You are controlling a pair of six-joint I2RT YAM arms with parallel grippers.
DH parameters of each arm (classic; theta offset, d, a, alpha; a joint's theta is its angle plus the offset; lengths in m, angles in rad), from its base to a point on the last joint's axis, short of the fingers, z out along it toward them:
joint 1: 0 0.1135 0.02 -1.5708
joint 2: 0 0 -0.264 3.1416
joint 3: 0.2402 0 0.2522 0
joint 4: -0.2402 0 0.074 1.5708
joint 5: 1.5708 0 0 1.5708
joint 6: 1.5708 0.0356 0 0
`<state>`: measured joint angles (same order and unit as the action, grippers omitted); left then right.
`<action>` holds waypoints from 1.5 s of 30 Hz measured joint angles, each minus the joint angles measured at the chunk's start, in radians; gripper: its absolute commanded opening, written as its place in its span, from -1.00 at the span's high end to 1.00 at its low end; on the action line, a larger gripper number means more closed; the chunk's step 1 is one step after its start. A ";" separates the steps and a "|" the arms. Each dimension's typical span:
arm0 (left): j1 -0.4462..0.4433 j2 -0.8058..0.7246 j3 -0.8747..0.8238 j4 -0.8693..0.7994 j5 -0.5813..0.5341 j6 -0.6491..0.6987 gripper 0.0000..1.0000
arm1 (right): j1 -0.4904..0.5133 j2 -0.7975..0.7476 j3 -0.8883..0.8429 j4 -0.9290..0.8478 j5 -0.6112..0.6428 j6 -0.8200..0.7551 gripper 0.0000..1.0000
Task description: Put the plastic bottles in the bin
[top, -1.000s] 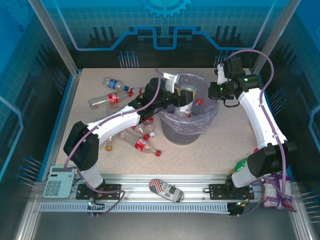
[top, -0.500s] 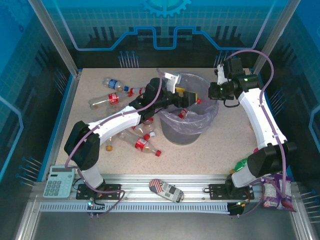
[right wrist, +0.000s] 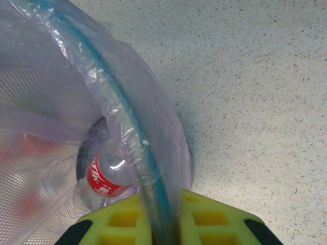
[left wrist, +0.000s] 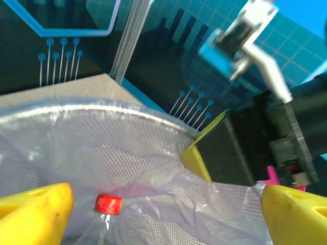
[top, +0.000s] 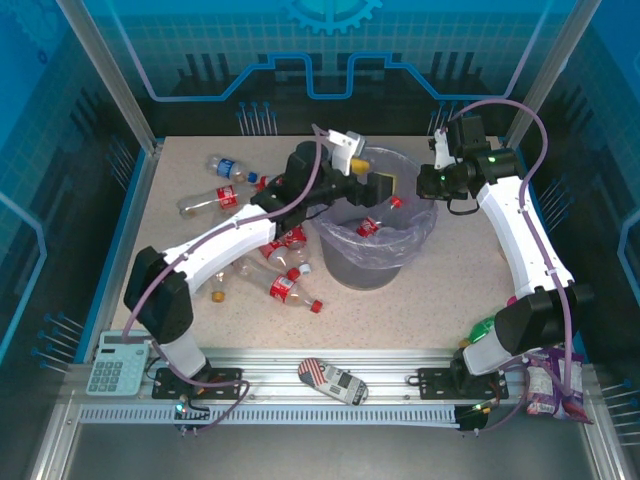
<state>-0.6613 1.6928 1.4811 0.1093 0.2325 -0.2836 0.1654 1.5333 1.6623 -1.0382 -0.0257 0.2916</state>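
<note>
The bin [top: 372,264], a dark mesh basket lined with a lavender bag, stands mid-table. My left gripper [top: 374,184] hovers over its opening, jaws wide open and empty. In the left wrist view the left gripper [left wrist: 163,206] looks down onto the bin's rim [left wrist: 102,110] and a clear bottle with a red cap [left wrist: 108,203] lying inside. That red-labelled bottle [top: 368,228] rests in the bin. My right gripper [top: 423,186] is shut on the bin's right rim [right wrist: 118,93]; a bottle [right wrist: 104,176] shows through the bag. Several plastic bottles [top: 284,289] lie on the table left of the bin.
A calculator [top: 119,362] and a striped toy [top: 332,380] sit on the near rail. A solid green bottle [top: 483,327] and snack bags [top: 549,386] lie by the right arm's base. Bare table stretches right of the bin.
My left gripper opened over the bin and the bottle it carried dropped inside. The left wrist then rose slightly. The right arm stayed still on the rim.
</note>
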 measured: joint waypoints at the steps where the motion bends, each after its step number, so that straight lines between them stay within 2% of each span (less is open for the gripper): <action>1: 0.010 -0.019 0.016 -0.025 -0.003 0.008 -0.92 | 0.000 0.000 0.000 0.000 0.000 0.000 0.70; 5: 0.085 -0.117 0.040 -0.112 -0.025 0.032 -0.91 | 0.000 0.000 0.000 0.000 0.000 0.000 0.70; 10: 0.233 -0.250 0.035 -0.261 -0.074 0.051 -0.88 | 0.000 0.000 0.000 0.000 0.000 0.000 0.70; 17: 0.458 -0.417 -0.117 -0.470 -0.151 0.076 -0.84 | 0.004 0.000 0.000 0.004 0.000 0.000 0.70; 22: 0.721 -0.430 -0.253 -0.599 -0.176 0.074 -0.75 | 0.006 0.000 0.000 0.008 0.000 0.000 0.70; 25: 0.814 -0.403 -0.332 -0.653 -0.200 0.072 -0.74 | 0.006 0.000 0.000 0.008 0.000 0.000 0.70; 32: 0.846 -0.279 -0.476 -0.641 -0.246 0.026 -0.75 | 0.011 0.005 0.002 0.015 -0.001 -0.004 0.70; 36: 0.862 -0.260 -0.556 -0.634 -0.321 0.009 -0.76 | 0.011 0.015 0.011 0.014 -0.003 -0.012 0.70; 40: 0.875 -0.239 -0.591 -0.597 -0.375 -0.006 -0.76 | 0.011 0.024 0.017 0.016 -0.005 -0.022 0.70; 45: 0.875 -0.193 -0.601 -0.558 -0.377 -0.006 -0.78 | 0.011 0.029 0.022 0.015 -0.011 -0.022 0.70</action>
<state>0.2142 1.5002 0.8799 -0.4484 -0.1448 -0.2897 0.1768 1.5620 1.6840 -1.0233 -0.0368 0.2695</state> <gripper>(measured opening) 0.888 0.154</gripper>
